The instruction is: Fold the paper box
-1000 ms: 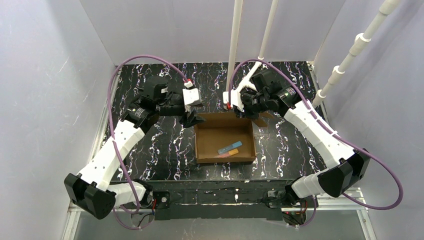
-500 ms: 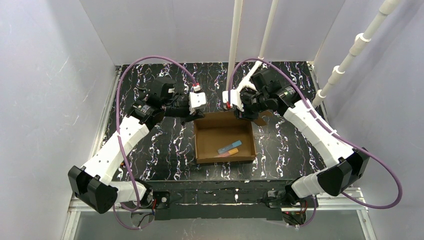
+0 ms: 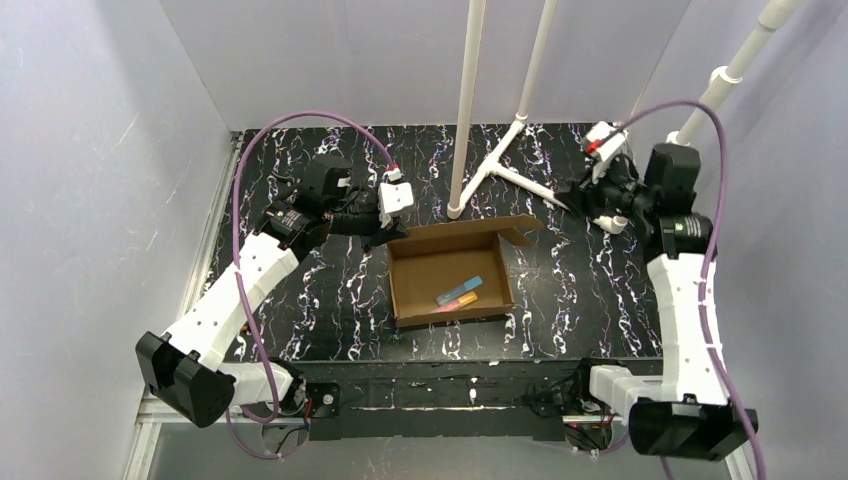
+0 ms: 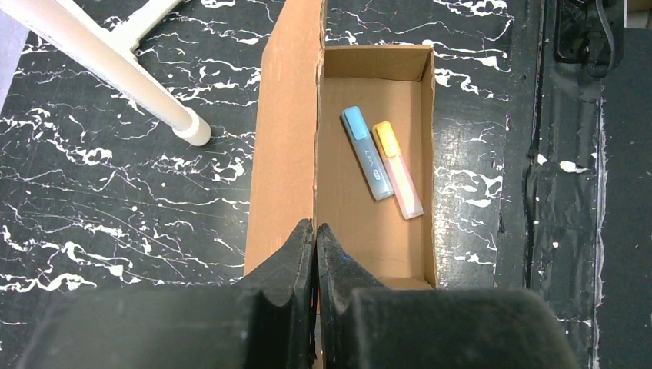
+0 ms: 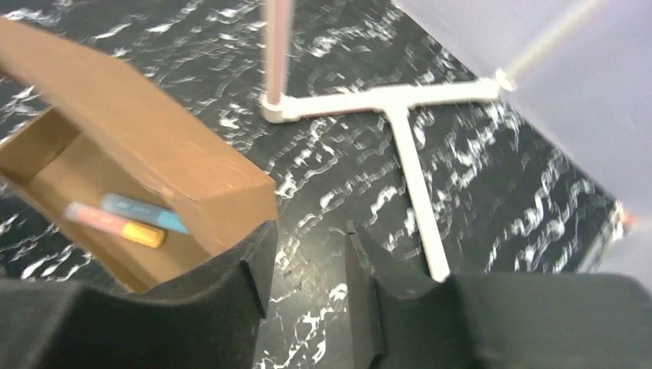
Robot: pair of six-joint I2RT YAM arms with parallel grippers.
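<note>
Left arm (image 3: 250,275) outstretched, jaws pinching paper box (image 3: 430,275); right arm (image 3: 685,290) aside.

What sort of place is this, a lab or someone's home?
Most likely a robotics lab test cell: two robot arms bolted at the near edge of a black marbled table, plain pale walls closing it in, and a white pipe stand on the table.

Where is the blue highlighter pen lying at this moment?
In the top view, the blue highlighter pen lies inside the open brown cardboard box, toward its near right side, close beside an orange-capped pink highlighter.
</note>
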